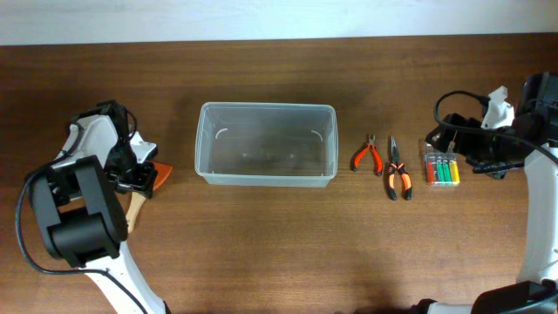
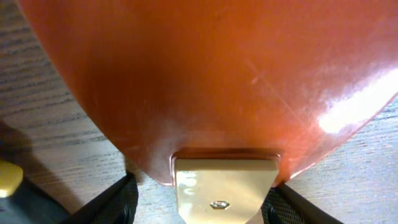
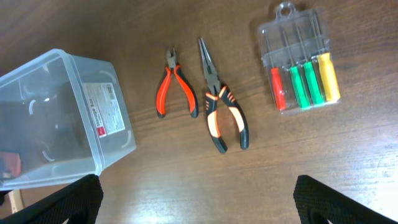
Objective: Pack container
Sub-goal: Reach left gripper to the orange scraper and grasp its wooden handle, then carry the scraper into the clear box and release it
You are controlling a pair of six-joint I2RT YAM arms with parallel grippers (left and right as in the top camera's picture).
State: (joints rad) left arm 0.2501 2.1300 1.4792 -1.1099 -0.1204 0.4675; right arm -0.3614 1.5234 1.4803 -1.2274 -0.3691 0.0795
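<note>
The large clear container (image 1: pixel 266 144) stands empty in the middle of the table; its corner shows in the right wrist view (image 3: pixel 56 118). My left gripper (image 1: pixel 135 180) is low at the far left, open, its fingers (image 2: pixel 199 208) on either side of the pale handle (image 2: pixel 224 190) of an orange-bladed tool (image 1: pixel 159 173), whose blade (image 2: pixel 217 74) fills the left wrist view. My right gripper (image 1: pixel 449 139) is open and empty (image 3: pixel 199 199), above the table beside a small clear case of coloured screwdrivers (image 1: pixel 442 166).
Small orange cutters (image 1: pixel 368 156) and long-nose pliers (image 1: pixel 398 172) lie between the container and the screwdriver case (image 3: pixel 301 62); both also show in the right wrist view, cutters (image 3: pixel 175 90) and pliers (image 3: pixel 221 112). The table's far edge runs along the top.
</note>
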